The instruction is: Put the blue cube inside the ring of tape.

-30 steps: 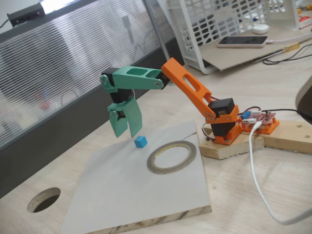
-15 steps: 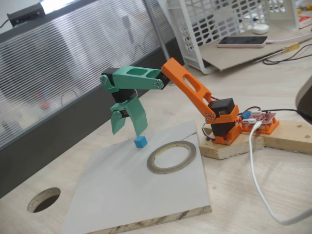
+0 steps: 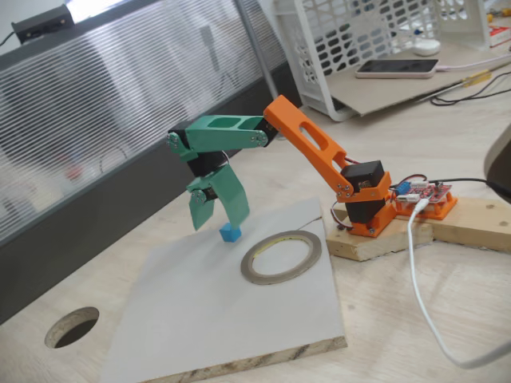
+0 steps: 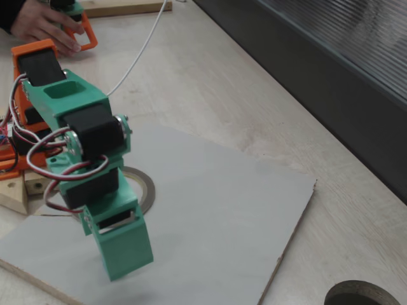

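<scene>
The blue cube [image 3: 230, 233] rests on the grey board [image 3: 207, 319], just left of the ring of tape [image 3: 275, 279], which lies flat on the same board. My green gripper [image 3: 217, 223] hangs open right over the cube. Its broad finger [image 3: 234, 203] comes down just behind the cube's top, and its narrower finger [image 3: 200, 214] is spread out to the left. Nothing is held. In the other fixed view the gripper [image 4: 127, 264] is seen from behind and hides the cube. Part of the ring of tape [image 4: 147, 190] shows behind it.
A round hole [image 3: 72, 325] is cut through the wooden tabletop left of the board, also seen as the hole [image 4: 362, 293]. The orange arm base sits on a wooden block [image 3: 375, 239] to the right, with a white cable [image 3: 419, 287]. A white basket [image 3: 359, 40] stands at the back.
The gripper has shifted right toward the cube. Its fingers have spread further apart.
</scene>
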